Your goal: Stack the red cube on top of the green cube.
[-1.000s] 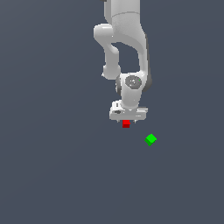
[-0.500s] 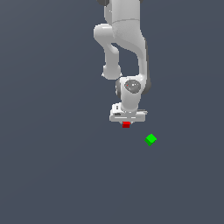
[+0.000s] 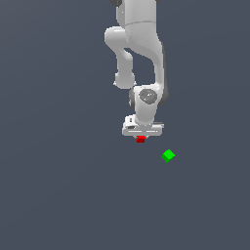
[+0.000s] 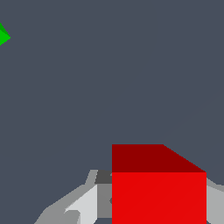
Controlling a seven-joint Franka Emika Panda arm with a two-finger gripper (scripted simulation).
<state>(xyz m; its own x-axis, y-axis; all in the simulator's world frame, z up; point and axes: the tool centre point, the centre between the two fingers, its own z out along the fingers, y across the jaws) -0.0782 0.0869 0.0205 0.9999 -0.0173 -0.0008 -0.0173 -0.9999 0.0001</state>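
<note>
The red cube (image 3: pixel 141 140) rests on the grey floor directly under the white hand. My gripper (image 3: pixel 141 135) is lowered over it, so only the cube's lower part shows in the exterior view. In the wrist view the red cube (image 4: pixel 158 197) fills the space between the grey fingers (image 4: pixel 83 205), which press against its two sides. The green cube (image 3: pixel 168 156) sits on the floor a short way off, toward the exterior view's right and nearer the camera. In the wrist view only a corner of the green cube (image 4: pixel 3 36) shows at the frame's edge.
The plain dark grey floor (image 3: pixel 63 185) spreads out on all sides. The white arm (image 3: pixel 139 53) rises above the hand, and nothing else stands on the floor.
The arm came down a little onto the red cube and then stopped. Less of the cube shows under the hand. Both cubes stay where they were.
</note>
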